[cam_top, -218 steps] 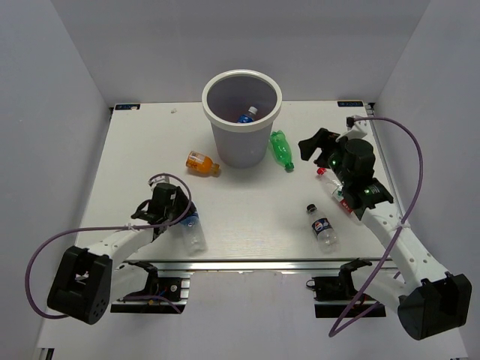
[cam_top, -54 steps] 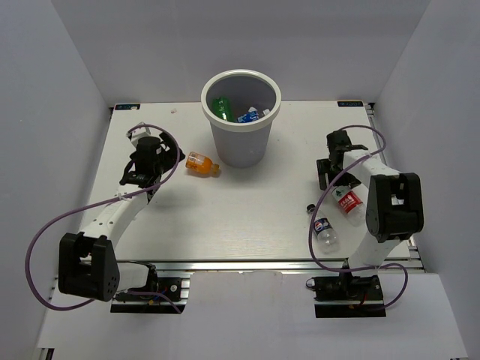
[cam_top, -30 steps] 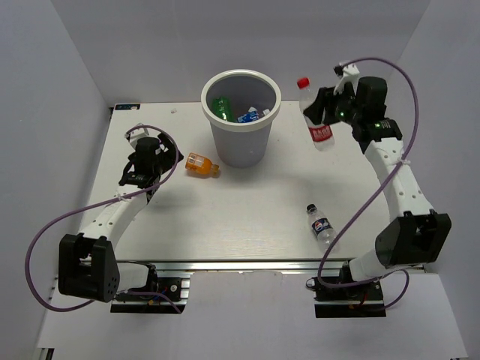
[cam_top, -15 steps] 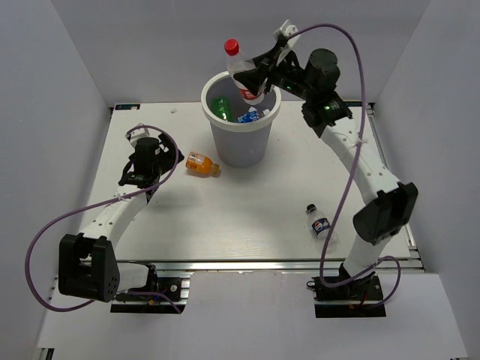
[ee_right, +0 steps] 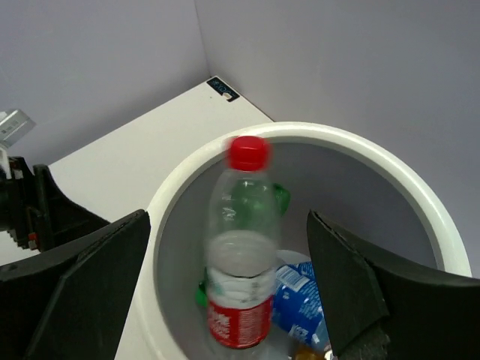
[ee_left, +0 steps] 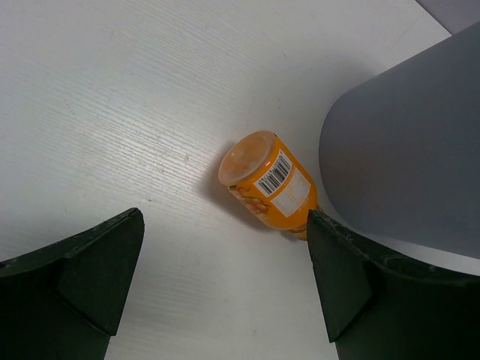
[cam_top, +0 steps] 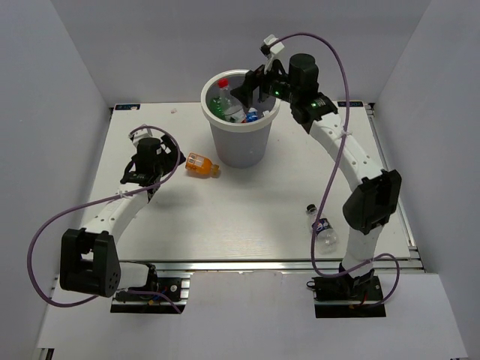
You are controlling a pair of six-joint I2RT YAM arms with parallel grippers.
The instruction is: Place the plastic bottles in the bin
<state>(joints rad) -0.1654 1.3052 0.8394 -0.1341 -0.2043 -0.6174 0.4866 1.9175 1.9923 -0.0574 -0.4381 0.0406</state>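
We judge the step in hand to be the drop of the red-capped bottle (ee_right: pixel 240 262) into the bin (cam_top: pixel 241 146). The right fingers (cam_top: pixel 251 85) stand wide apart over the bin's mouth and hold nothing. In the wrist view the bottle shows between them, cap up and blurred, its body inside the rolled rim and touching neither finger, so we take it to be falling.

To do this well we would keep those fingers wide and centred over the opening until the cap is below the rim. We would then lift straight up before swinging away, since a knock on the rim could shift or tip the bin.

A green bottle (cam_top: pixel 218 106) and a blue-labelled one (ee_right: pixel 300 300) already lie inside.

Two bottles are left on the table (cam_top: pixel 255 210). The orange bottle (ee_left: pixel 270 184) lies on its side just beside the bin's wall, and we cannot tell whether its far end touches it. The left fingers (cam_top: pixel 150 163) hover near it, spread wide and empty. The wall crowds that side, so we would grip the end away from the bin.

The other bottle (cam_top: pixel 324 230), with a dark cap and blue label, lies well apart near the right arm's lower link, and the purple cable crosses it in the view from above
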